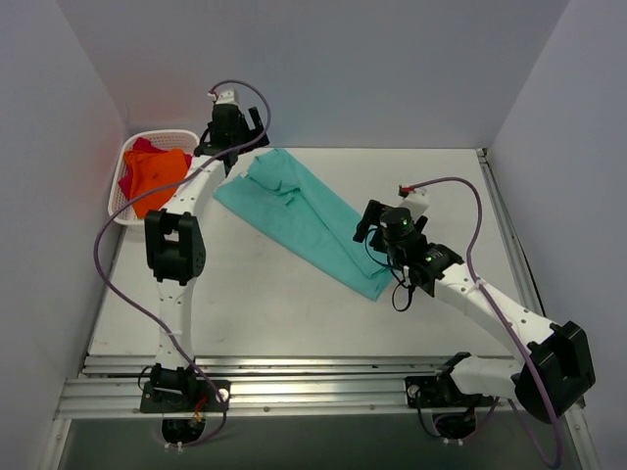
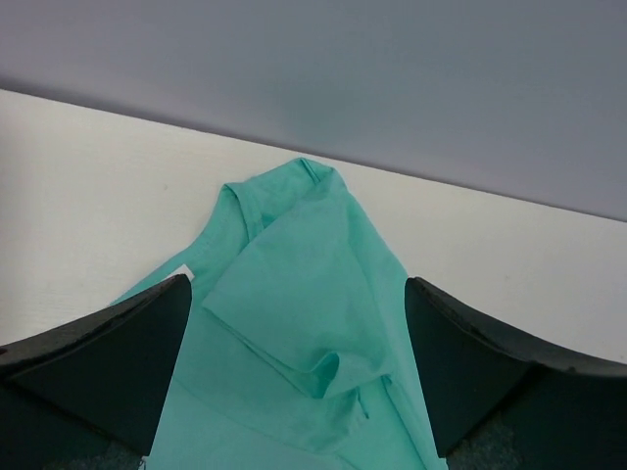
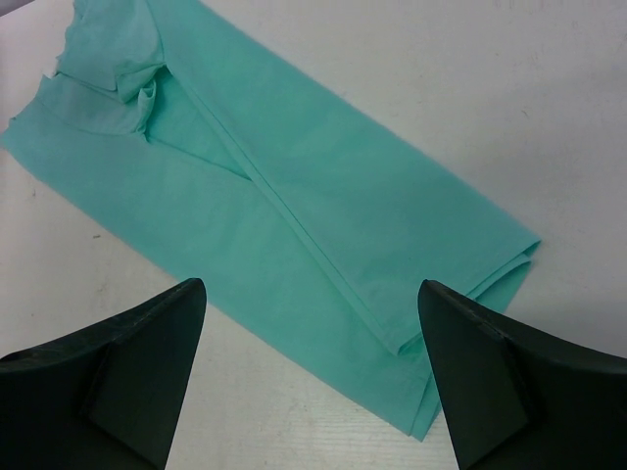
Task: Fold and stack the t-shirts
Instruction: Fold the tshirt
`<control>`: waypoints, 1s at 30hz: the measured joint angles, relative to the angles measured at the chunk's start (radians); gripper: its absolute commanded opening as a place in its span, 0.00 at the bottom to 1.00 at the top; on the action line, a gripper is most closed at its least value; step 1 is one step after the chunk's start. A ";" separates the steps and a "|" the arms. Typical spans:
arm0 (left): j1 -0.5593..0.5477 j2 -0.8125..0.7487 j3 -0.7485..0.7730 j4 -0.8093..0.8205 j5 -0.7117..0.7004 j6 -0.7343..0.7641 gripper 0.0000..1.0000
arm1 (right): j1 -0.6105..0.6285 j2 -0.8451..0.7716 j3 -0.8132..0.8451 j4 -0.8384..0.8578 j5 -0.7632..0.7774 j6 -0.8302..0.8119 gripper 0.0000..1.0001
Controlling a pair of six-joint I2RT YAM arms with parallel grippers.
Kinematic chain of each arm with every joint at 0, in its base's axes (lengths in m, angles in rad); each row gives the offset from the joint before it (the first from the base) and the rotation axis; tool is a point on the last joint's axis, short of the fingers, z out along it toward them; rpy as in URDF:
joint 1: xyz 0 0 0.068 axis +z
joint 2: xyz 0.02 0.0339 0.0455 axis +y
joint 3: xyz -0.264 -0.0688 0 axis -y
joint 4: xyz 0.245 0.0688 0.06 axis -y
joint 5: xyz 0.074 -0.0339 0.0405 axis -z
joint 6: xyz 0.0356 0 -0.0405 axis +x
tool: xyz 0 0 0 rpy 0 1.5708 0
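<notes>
Got a teal tee [image 1: 304, 220] folded into a long soft strip on the white counter [image 1: 265, 304], running diagonally from sleeve end upper left to hem lower right. Left gripper [image 1: 235, 145] over the sleeve end, right gripper [image 1: 377, 233] over the hem, both wide open, holding nothing. Only in the top view: orange tee [image 1: 157, 181] and magenta tee [image 1: 137, 149] heaped in a white lattice basket [image 1: 168, 134].

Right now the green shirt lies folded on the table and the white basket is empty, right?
Not empty: the top view shows the basket holding an orange shirt and a magenta shirt. The green shirt does lie folded on the table.
</notes>
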 measured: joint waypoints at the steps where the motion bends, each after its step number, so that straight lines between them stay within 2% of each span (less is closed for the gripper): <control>1: 0.002 0.052 0.040 -0.010 0.000 -0.009 1.00 | 0.000 -0.004 -0.002 0.001 0.000 0.000 0.86; 2: 0.003 0.108 0.080 -0.013 0.005 -0.014 1.00 | 0.000 -0.008 -0.004 0.001 0.000 0.000 0.86; 3: 0.005 0.163 0.117 -0.018 0.008 -0.019 0.94 | 0.000 -0.012 -0.005 0.001 0.001 -0.001 0.86; 9: 0.015 0.412 0.259 -0.099 0.050 -0.047 0.92 | 0.000 -0.016 -0.007 0.003 0.006 -0.008 0.86; 22: 0.033 0.417 0.249 -0.069 0.090 -0.078 0.91 | -0.011 0.011 -0.008 0.015 0.008 -0.015 0.85; 30: 0.035 0.416 0.224 -0.020 0.101 -0.090 0.79 | -0.011 0.028 -0.008 0.019 0.009 -0.015 0.85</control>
